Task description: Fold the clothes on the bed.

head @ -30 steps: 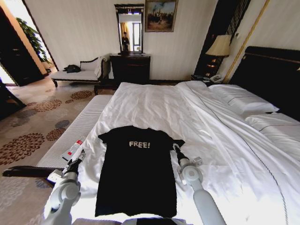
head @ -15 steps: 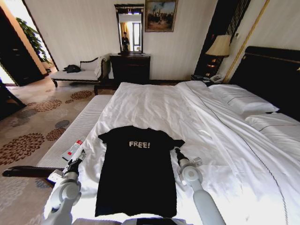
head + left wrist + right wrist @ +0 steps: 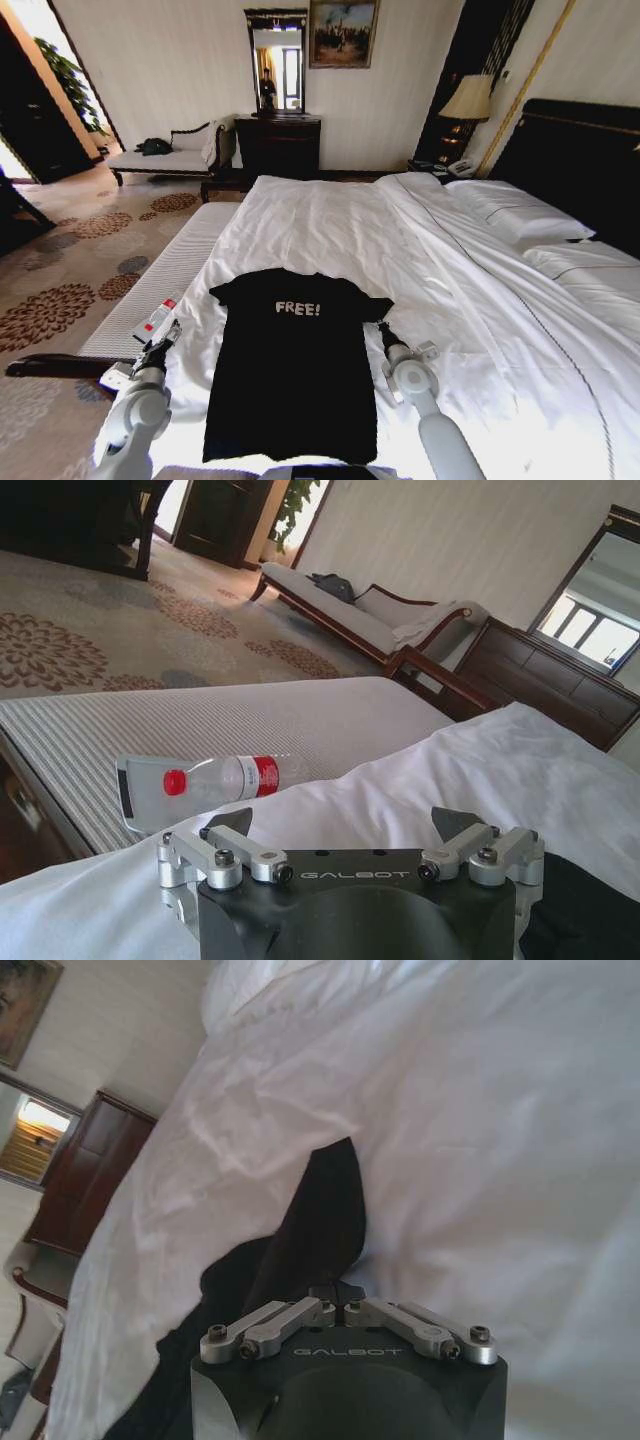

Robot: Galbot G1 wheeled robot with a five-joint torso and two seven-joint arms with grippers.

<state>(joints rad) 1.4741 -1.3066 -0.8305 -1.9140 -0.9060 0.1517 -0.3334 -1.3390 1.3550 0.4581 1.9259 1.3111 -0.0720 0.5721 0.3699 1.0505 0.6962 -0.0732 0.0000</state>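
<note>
the right gripper [image 3: 382, 325] has slid a little toward the robot and closer along the shirt's edge compared with a moment ago, and it now sits at the right sleeve of the black t-shirt [image 3: 293, 365]; in the right wrist view its fingers [image 3: 330, 1310] are drawn together with the tips meeting at the dark sleeve fabric [image 3: 320, 1222], so it looks pinched on the sleeve, though how much cloth is caught between them is hard to tell. the left gripper [image 3: 158, 345] has barely moved and hovers off the shirt's left side, near the edge of the bed [image 3: 330, 225]; in the left wrist view its jaws stand wide apart with nothing between them [image 3: 340, 830]. the shirt lies flat, print side up, on the white sheets near the foot of the bed, hem toward the robot, not yet folded at all. judged from this, the first fold is only being set up: one sleeve seems taken, the other side is not yet grasped. as for containers, a clear plastic bottle [image 3: 215, 778] with a red cap lies on its side on the striped bench beside the left gripper; whether any liquid is in it i cannot tell.
</note>
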